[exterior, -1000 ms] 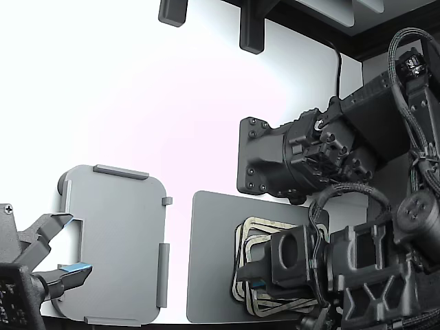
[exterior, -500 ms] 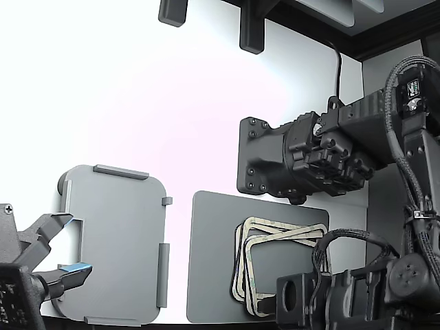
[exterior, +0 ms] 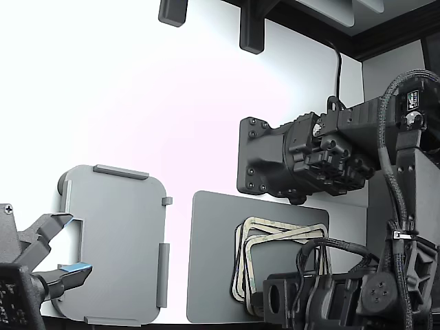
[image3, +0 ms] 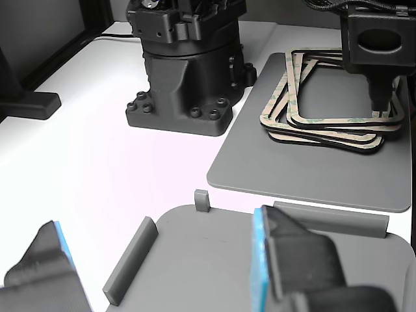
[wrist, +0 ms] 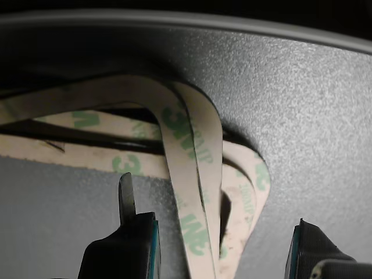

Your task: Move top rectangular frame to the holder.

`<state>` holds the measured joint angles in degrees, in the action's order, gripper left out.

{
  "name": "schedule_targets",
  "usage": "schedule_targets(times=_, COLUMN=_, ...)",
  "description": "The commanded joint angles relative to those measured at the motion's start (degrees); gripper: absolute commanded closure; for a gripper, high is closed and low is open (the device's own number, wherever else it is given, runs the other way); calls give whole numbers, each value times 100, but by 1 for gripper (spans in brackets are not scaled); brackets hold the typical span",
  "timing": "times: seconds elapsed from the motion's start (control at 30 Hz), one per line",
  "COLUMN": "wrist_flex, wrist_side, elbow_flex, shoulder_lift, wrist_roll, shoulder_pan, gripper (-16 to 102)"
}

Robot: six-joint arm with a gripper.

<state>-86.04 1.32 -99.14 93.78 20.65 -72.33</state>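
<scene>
Claw (wrist: 218,244) low over the frame stack, fingers spread, straddling a corner of the top rectangular frame (wrist: 192,174) without pinching it. Frame: thin tan strip, green print, on a textured dark grey mat (exterior: 213,261). Light grey tabbed holder (exterior: 117,240) lies at the mat's 9 o'clock, exterior view. Fingertips in view.

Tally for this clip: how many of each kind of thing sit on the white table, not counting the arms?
Tan frames: at least 3, stacked and fanned; exact count unclear
Dark grey mat: 1
Light grey holder: 1, nothing on it
Total: at least 5
</scene>
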Motion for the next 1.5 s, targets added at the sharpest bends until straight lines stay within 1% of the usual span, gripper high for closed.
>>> schedule_targets(times=0.0, wrist_flex=35, wrist_side=35, elbow_flex=-26, shoulder_lift=176, wrist_roll=97, shoulder_pan=79, gripper=-5)
schedule_targets(times=0.13, wrist_flex=44, wrist_side=44, elbow_flex=-114, shoulder_lift=202, wrist_roll=264, shoulder_pan=79, gripper=-5)
schedule_targets(times=0.33, wrist_flex=237, wrist_side=-26, elbow_flex=-290, shoulder_lift=211, wrist_roll=431, shoulder_pan=79, gripper=-2)
schedule_targets(times=0.53, wrist_flex=246, wrist_side=-70, elbow_flex=-369, shoulder_lift=272, wrist_roll=712, shoulder_pan=70, gripper=1)
schedule_targets(times=0.63, wrist_flex=255, wrist_side=-53, elbow_flex=-439, shoulder_lift=299, wrist_roll=721, shoulder_pan=70, gripper=8)
schedule_targets(times=0.7, wrist_flex=272, wrist_side=-26, elbow_flex=-483, shoulder_lift=325, wrist_roll=747, shoulder_pan=70, gripper=11)
schedule_targets(times=0.9, wrist_flex=334, wrist_side=35, elbow_flex=-510, shoulder_lift=299, wrist_roll=791, shoulder_pan=70, gripper=15)
schedule_targets(times=1.07, wrist_flex=466, wrist_side=35, elbow_flex=-562, shoulder_lift=255, wrist_roll=782, shoulder_pan=70, gripper=23)
schedule_targets(times=1.47, wrist_flex=580, wrist_side=88, elbow_flex=-703, shoulder_lift=246, wrist_roll=853, shoulder_pan=62, gripper=31)
